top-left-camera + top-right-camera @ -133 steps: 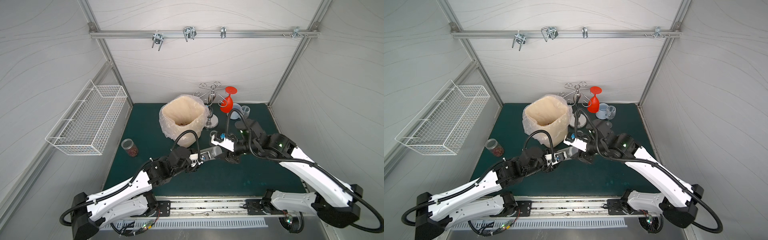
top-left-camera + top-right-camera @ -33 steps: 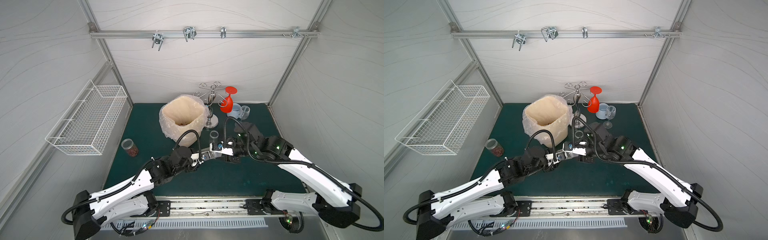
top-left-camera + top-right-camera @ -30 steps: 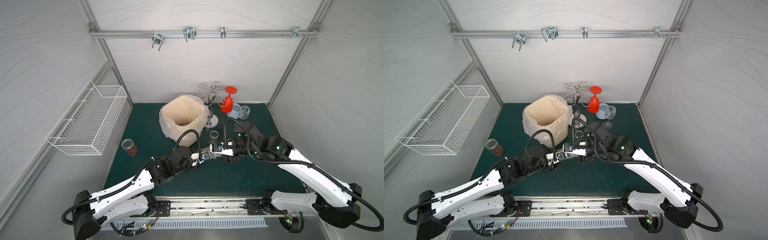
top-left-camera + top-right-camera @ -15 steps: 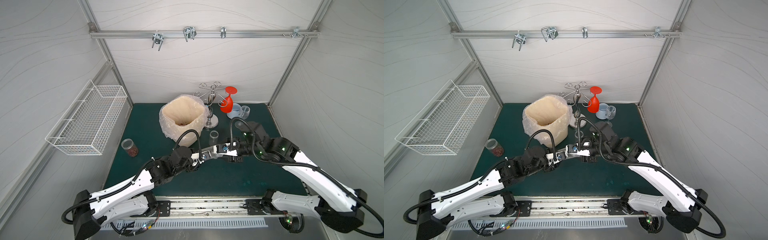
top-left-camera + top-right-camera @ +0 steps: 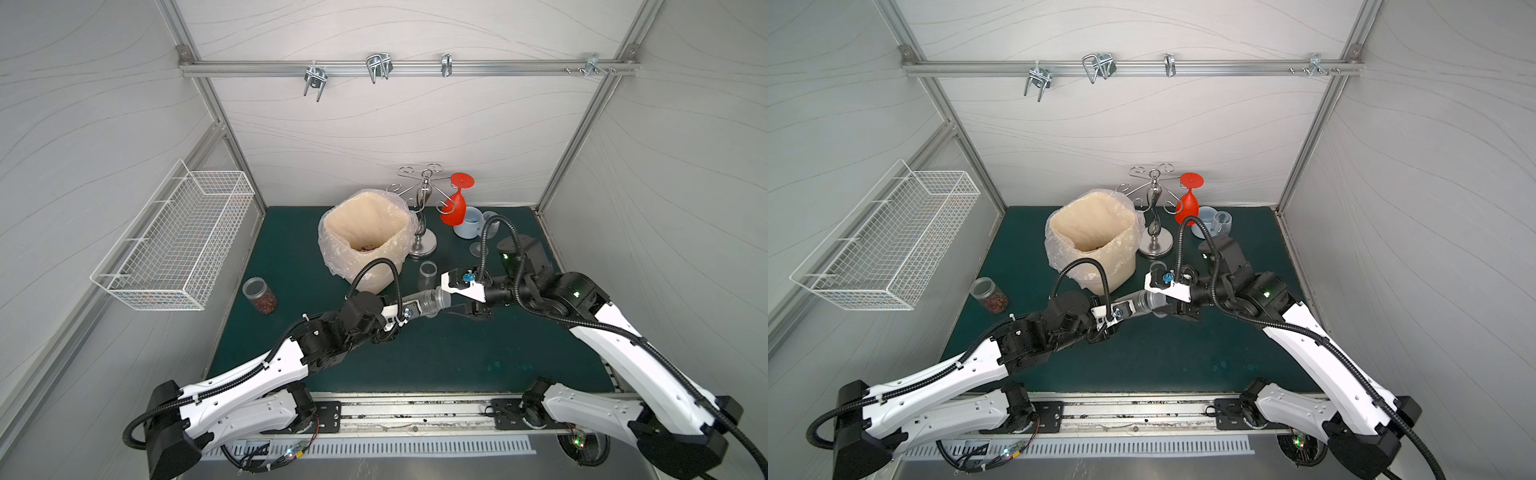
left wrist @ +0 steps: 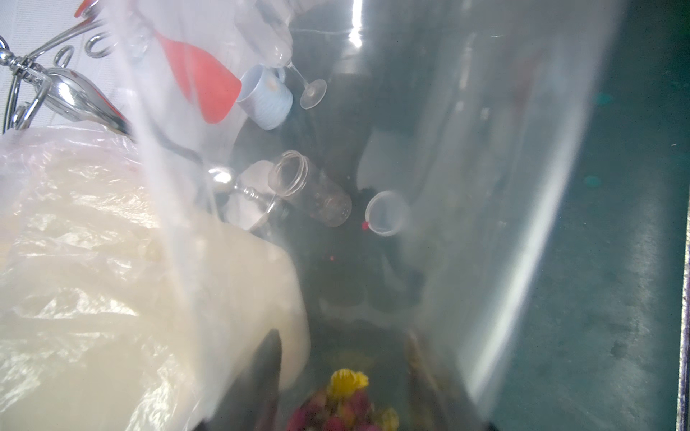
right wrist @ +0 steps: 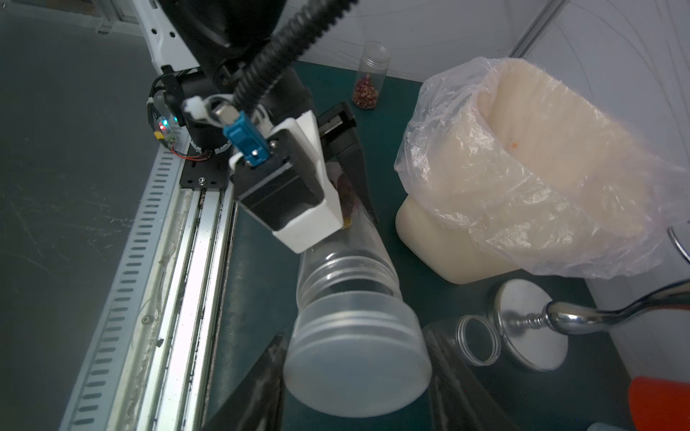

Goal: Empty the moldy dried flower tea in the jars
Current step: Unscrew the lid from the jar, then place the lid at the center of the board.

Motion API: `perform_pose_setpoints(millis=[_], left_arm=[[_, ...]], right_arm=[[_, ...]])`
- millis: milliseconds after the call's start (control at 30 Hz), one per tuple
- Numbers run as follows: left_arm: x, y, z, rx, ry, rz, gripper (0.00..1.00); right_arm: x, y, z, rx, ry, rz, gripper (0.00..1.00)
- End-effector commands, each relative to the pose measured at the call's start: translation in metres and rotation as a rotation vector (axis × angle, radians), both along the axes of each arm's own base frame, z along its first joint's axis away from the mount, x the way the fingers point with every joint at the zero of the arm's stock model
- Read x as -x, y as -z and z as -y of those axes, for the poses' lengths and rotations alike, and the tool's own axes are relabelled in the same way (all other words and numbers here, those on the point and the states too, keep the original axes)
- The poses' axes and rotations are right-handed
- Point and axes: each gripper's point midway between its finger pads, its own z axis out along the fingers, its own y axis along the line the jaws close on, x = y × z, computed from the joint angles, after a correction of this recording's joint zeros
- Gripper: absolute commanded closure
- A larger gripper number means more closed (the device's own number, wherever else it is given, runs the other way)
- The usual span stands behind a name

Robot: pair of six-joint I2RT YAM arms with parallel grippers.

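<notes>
Over the last second the right arm has drawn back a little toward its own side.

Three clear jars are in view. One, a tall clear cylindrical plastic jar (image 5: 426, 306), lies level in the air between the two grippers. A second, a short clear jar (image 5: 260, 293), stands upright near the one white wire basket (image 5: 174, 245). The third, an empty lidless clear jar (image 5: 427, 272), stands just beside the chrome stand's round base (image 5: 423, 249).

The left gripper (image 5: 414, 310) is clamped tight on the tall jar's base end. The right gripper (image 5: 449, 302) has its dark fingers (image 7: 257, 377) closed either side of the one translucent round lid (image 7: 358, 354). The bare threaded neck shows just behind the lid; I cannot tell whether the lid touches the mouth.

The moldy dried flower tea (image 6: 341, 405), pink and yellow bits, sits heaped at the tall jar's base, between the left jaws and well apart from the right ones. More fills the short jar's bottom, and a few bits lie in the cream bag-lined bin (image 5: 332, 245).

One red goblet (image 5: 455, 208), one pale blue mug (image 5: 467, 226) and one clear wine glass (image 6: 298, 74) are at the back.
</notes>
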Motion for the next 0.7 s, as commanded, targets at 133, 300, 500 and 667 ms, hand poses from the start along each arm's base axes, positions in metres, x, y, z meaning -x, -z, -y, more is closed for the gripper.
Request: perform_pose_setpoints(millis=[133,300,500,667], left_arm=[[-0.007,-0.039,0.002,0.124,-0.027,0.089,1.00],[-0.005,-0.045,0.002,0.153,-0.017,0.102,1.00],[-0.004,-0.047,0.003,0.159,-0.014,0.105,1.00],[-0.003,-0.049,0.001,0.163,-0.013,0.112,1.00]], right_arm=[[-0.054,0.000,0.034,-0.093,0.443,-0.273,0.73],[-0.094,0.043,0.069,-0.053,0.777,-0.483,0.72],[-0.110,0.099,0.081,0.026,0.951,-0.679,0.71],[-0.116,0.144,0.083,0.119,1.023,-0.793,0.70]])
